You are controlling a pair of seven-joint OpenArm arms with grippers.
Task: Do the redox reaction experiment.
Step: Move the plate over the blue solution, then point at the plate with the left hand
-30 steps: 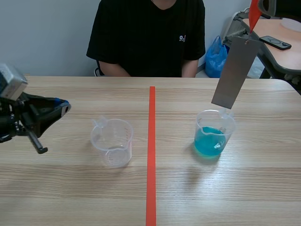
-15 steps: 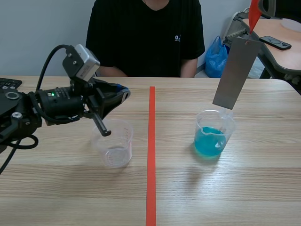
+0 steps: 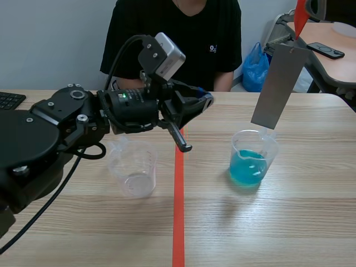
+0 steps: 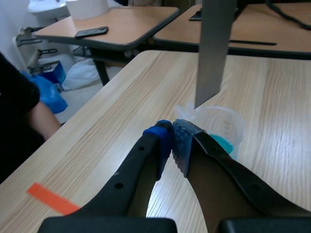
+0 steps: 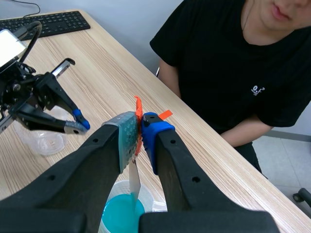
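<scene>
Beaker (image 3: 253, 164) under metal strip (image 3: 278, 89), on wood table (image 3: 289, 222); desk (image 3: 339, 67) behind.

Left gripper (image 3: 204, 101) farther right (past centre)

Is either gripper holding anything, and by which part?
The right gripper pinches the grey metal strip by the orange tab at its top end; the left gripper is shut on nothing.
</scene>
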